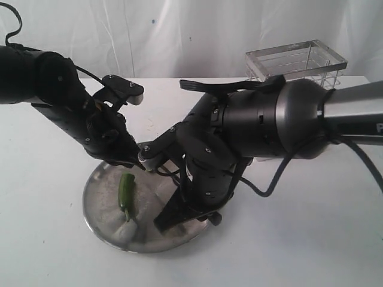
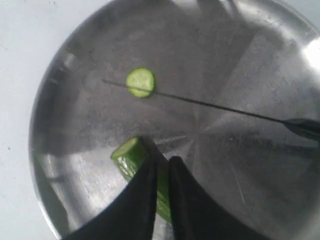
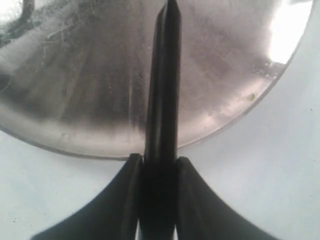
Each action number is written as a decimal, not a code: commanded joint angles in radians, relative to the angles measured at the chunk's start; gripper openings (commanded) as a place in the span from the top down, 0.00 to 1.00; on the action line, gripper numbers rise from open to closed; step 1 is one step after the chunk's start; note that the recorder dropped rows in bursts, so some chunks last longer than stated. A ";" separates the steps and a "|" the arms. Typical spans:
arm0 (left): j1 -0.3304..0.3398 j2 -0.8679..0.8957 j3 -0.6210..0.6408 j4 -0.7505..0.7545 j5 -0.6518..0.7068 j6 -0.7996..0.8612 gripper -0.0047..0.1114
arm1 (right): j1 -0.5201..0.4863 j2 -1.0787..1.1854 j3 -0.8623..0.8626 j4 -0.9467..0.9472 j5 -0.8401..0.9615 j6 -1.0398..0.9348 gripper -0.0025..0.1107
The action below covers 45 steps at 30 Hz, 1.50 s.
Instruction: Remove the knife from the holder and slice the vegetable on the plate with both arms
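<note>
Your right tool (image 3: 158,160) clamps the knife (image 3: 162,75) over the plate (image 2: 250,65); your left tool (image 2: 161,162), jaws narrow, hangs over the vegetable (image 2: 127,152); grip there cannot be told.

The exterior camera looks down from the near side over the bench (image 1: 311,239), while the 2 wrist cameras hang close above the plate (image 1: 102,203), looking past the left hand (image 2: 162,162) and right hand (image 3: 158,159), so all 3 views share that plate.
</note>
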 commanded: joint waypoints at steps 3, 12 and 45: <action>-0.024 -0.014 0.005 0.024 0.092 -0.199 0.40 | -0.012 -0.049 -0.008 -0.085 -0.017 0.037 0.98; -0.024 -0.008 0.147 0.054 -0.055 -0.374 0.40 | -0.042 -0.077 -0.007 -0.115 -0.025 0.041 0.98; -0.052 0.128 0.052 0.118 -0.010 -0.050 0.96 | -0.042 -0.176 0.209 -0.117 -0.142 0.213 0.98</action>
